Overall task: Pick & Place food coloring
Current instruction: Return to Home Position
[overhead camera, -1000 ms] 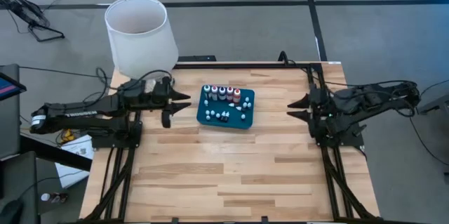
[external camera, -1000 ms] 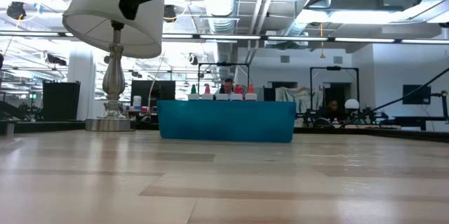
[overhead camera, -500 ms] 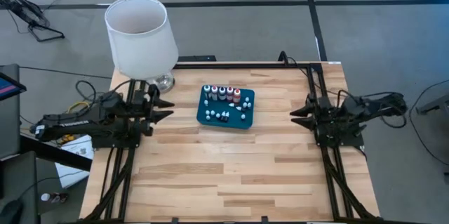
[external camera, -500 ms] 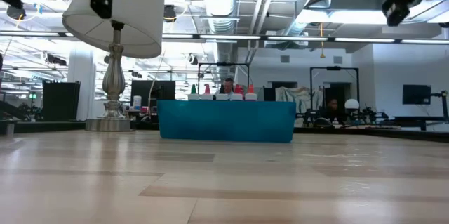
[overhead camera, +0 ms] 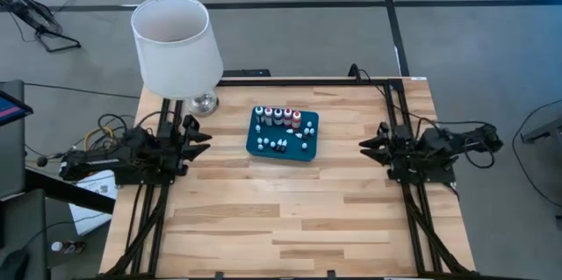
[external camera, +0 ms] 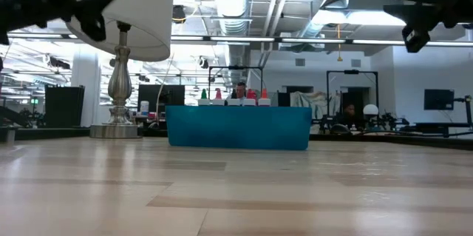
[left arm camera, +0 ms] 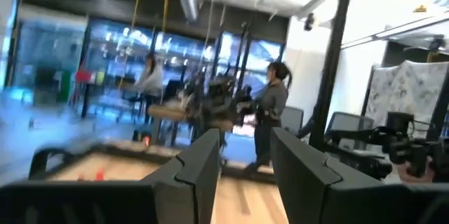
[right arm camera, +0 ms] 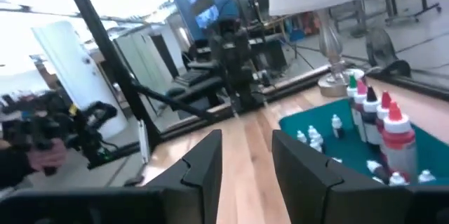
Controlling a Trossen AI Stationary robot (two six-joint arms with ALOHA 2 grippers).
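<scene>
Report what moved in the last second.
The left gripper drew back from beside the tray to the left edge of the table. The right arm folded in, and the right gripper barely shifted. Both are open and empty. Tray, food coloring bottles and lamp stayed put.

Even overhead light covers my tabletop, with soft shadows. Bright windows glow behind my dark left gripper.

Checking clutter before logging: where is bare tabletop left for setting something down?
The wooden table is bare across the half opposite the silver lamp base, and between the dark teal rectangular tray and the right gripper. Crowded: that base beside the left gripper.
</scene>
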